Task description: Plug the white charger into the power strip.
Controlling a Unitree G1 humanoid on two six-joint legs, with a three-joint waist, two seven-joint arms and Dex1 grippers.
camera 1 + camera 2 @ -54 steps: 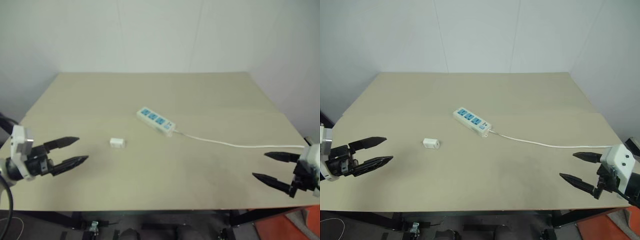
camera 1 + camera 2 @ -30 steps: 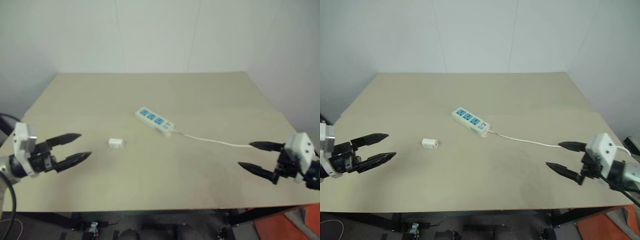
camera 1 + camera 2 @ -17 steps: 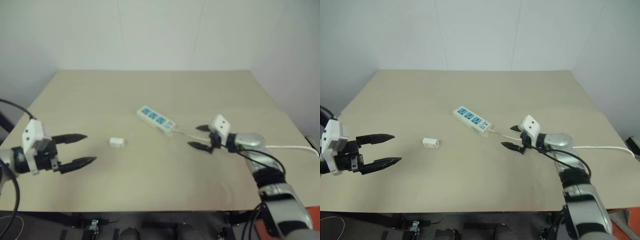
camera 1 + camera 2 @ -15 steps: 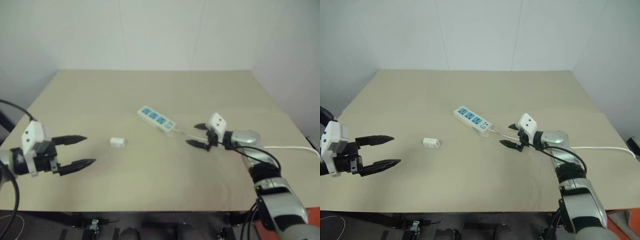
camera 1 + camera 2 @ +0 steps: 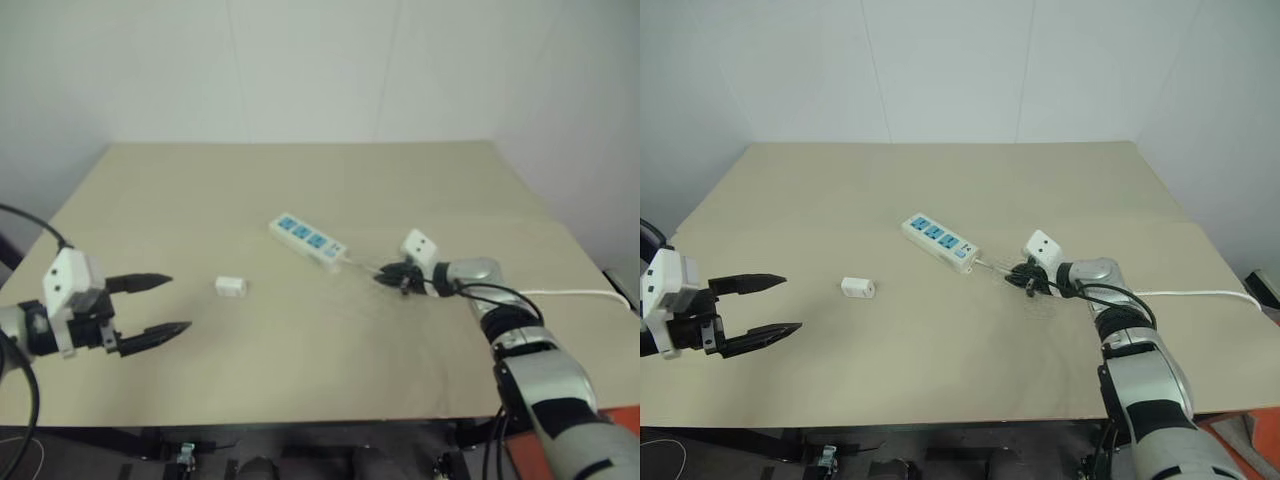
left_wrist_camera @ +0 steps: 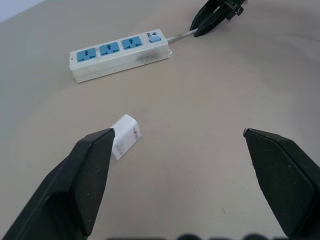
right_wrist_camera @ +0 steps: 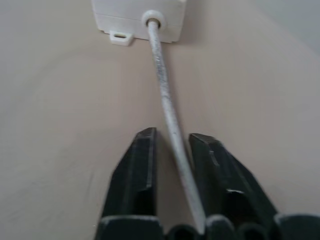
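A long white plastic power strip (image 5: 937,241) with three blue socket faces lies slantwise near the middle of the beige desk (image 5: 940,340). Its switch end points toward the robot's right, and a thin white cord (image 5: 1200,293) leaves that end and runs off across the desk to the right edge.

The right claw (image 5: 1024,279) is stretched out low over the desk, just beside the strip's switch end. Its two black fingers (image 7: 135,175) are closing around the cord, one on each side of it, with the cord passing between them close to where it enters the strip's housing.

The small white rectangular plastic charger (image 5: 857,287) lies by itself on the desk, to the left of the strip and apart from it. It touches neither claw.

The left claw (image 5: 760,307) hangs over the near left part of the desk, released, its fingers spread wide with nothing between them. From the left wrist view the charger (image 6: 125,136) sits ahead of it, close by one finger (image 6: 87,172), with the strip (image 6: 120,54) beyond.
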